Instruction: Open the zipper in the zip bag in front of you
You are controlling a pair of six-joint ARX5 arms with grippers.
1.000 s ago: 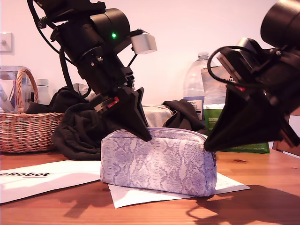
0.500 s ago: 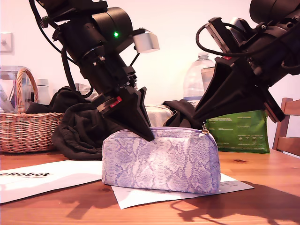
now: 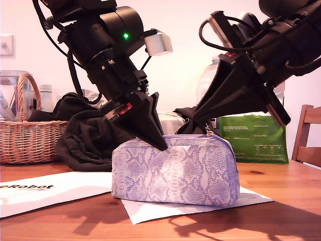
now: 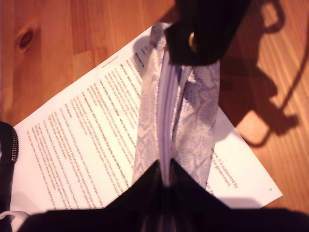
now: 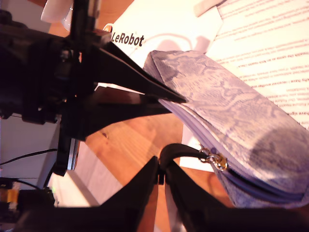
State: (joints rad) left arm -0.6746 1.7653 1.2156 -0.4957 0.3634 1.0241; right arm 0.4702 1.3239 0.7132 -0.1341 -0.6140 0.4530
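Wooden table [image 3: 281, 201] below both grippers, carrying everything. Printed paper sheet [image 3: 150, 211] flat on it, directly beneath the zip bag; a second sheet marked LeRobot [image 3: 40, 193] lies on the far side of my first gripper from my second. Black cloth [image 3: 85, 140] heaped behind my first gripper, wicker basket [image 3: 30, 140] beyond that; green foil bag [image 3: 253, 140] standing behind my second gripper. Zip bag [image 3: 175, 170], lilac-and-white snakeskin print, sits upright on the sheet, spanning the gap between the two grippers with its top edge at their tips. My first gripper [image 3: 159, 144] comes down at a slant onto one end of the bag's top; in its own wrist view [image 4: 164, 175] the jaws are pinched together on the top seam, the purple zipper [image 4: 165, 116] running straight out from between the tips. My second gripper [image 3: 203, 120] points down at the other part of the top edge, tips just above the bag. Its wrist view [image 5: 161, 166] shows jaws closed on the zipper's dark tab loop [image 5: 181, 151], which arcs from the tips to the small metal pull [image 5: 215, 159]; the pull sits on the zip line just beside those tips. Whether the teeth behind the pull have parted I cannot tell.
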